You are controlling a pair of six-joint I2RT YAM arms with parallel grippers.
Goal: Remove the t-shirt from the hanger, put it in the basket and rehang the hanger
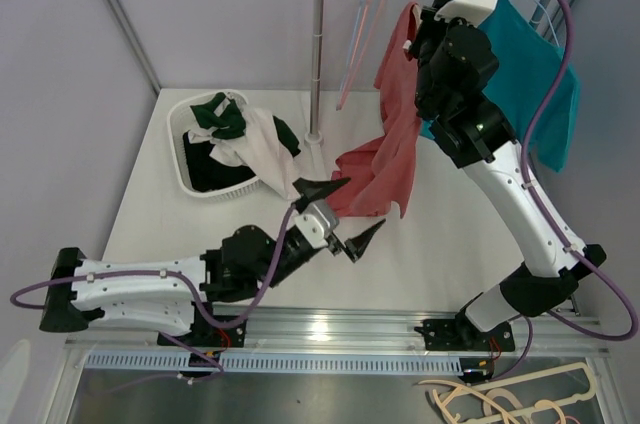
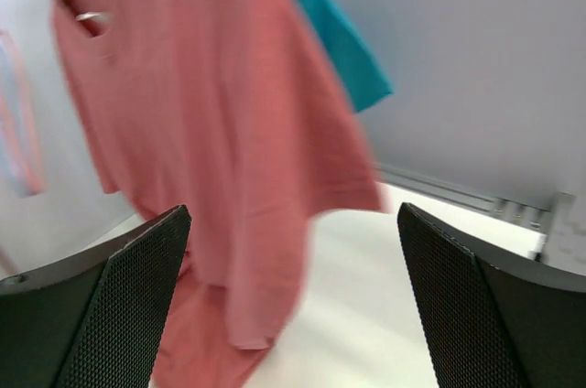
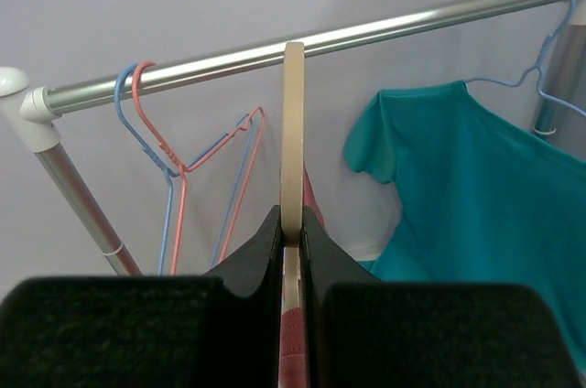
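Wide-apart black fingers [image 2: 128, 306] of the left gripper [image 2: 293, 214] frame the red shirt [image 2: 229, 132], whose lower hem hangs just ahead of them, above the surface [image 1: 450, 234]. Whether cloth touches either finger cannot be told.

Up top, the right gripper [image 3: 293, 228] is clamped on the hook of the beige hanger [image 3: 293, 132], which is held in the air in front of the rail [image 3: 366, 36] beside a teal shirt [image 3: 476, 187].

The step in hand looks like taking hold of the hem. To do it well, the left gripper should probably push further in, so both layers sit deep between the fingers before they close. The pull would likely go better slanted to one side than straight down, letting one shoulder slip off first. The right gripper should hold the hanger firm, or it may swing and snag the neck.
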